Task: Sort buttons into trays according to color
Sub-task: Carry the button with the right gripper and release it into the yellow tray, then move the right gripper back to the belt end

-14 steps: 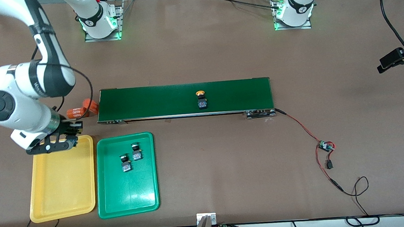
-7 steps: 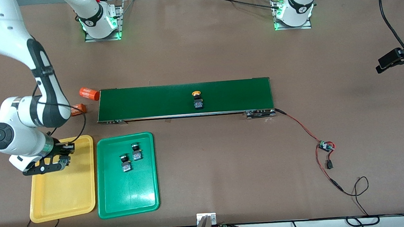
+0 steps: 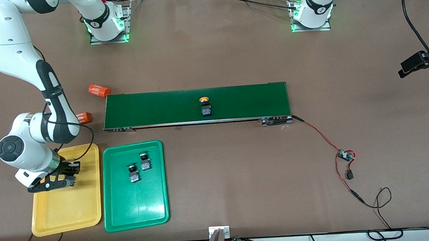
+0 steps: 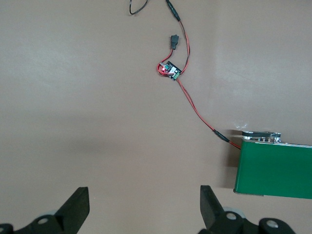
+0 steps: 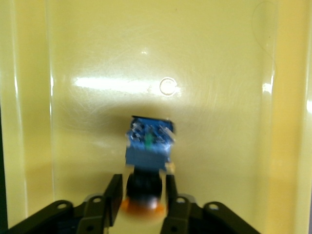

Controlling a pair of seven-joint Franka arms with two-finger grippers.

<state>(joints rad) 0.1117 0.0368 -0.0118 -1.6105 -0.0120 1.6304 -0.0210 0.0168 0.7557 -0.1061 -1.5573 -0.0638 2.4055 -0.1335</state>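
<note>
My right gripper (image 3: 70,174) is low over the yellow tray (image 3: 68,208), at the end of the tray nearer the conveyor. In the right wrist view it (image 5: 142,187) is opening and letting go of a yellow-capped button (image 5: 147,146), blue body pointing away, with the yellow tray floor (image 5: 219,58) just under it. Two green-capped buttons (image 3: 144,160) (image 3: 133,173) lie in the green tray (image 3: 137,207). Another yellow-capped button (image 3: 205,106) stands on the conveyor belt (image 3: 152,108). My left gripper (image 4: 144,207) is open and empty above bare table; it is at the right edge of the front view and waits.
Two orange cylinders (image 3: 99,90) (image 3: 83,117) lie on the table by the conveyor's end toward the right arm. A red-and-black wire with a small circuit board (image 3: 344,155) runs from the conveyor's end toward the left arm; the board also shows in the left wrist view (image 4: 170,71).
My right gripper has moved from the yellow tray's edge by the conveyor to over its floor, and lower. The button on the belt has drifted toward the right arm's end.
</note>
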